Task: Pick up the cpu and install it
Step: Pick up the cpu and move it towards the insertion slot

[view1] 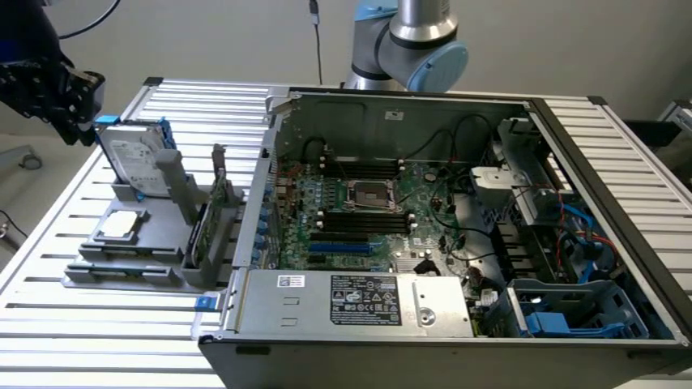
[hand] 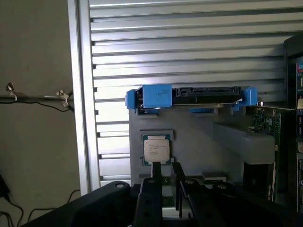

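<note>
The cpu [hand: 157, 149] is a small square chip with a pale metal top, lying flat in a recess of the grey parts holder [view1: 162, 247]; it is also the pale square cpu [view1: 119, 225] in the exterior view. My gripper [view1: 67, 101] hangs in the air at the exterior view's far left, above and beyond the holder, well apart from the chip. In the wrist view my gripper [hand: 165, 166] points down at the chip, its two dark fingers [hand: 155, 182] slightly parted with nothing between them. The motherboard socket [view1: 365, 197] sits inside the open computer case [view1: 605, 162].
A silver hard drive with a blue frame [view1: 135, 154] stands upright on the holder just behind the cpu. A green expansion card stands on edge at the holder's right side, next to the case. The slatted aluminium table [view1: 97, 348] carries everything; cables and a power supply [view1: 357, 300] crowd the case.
</note>
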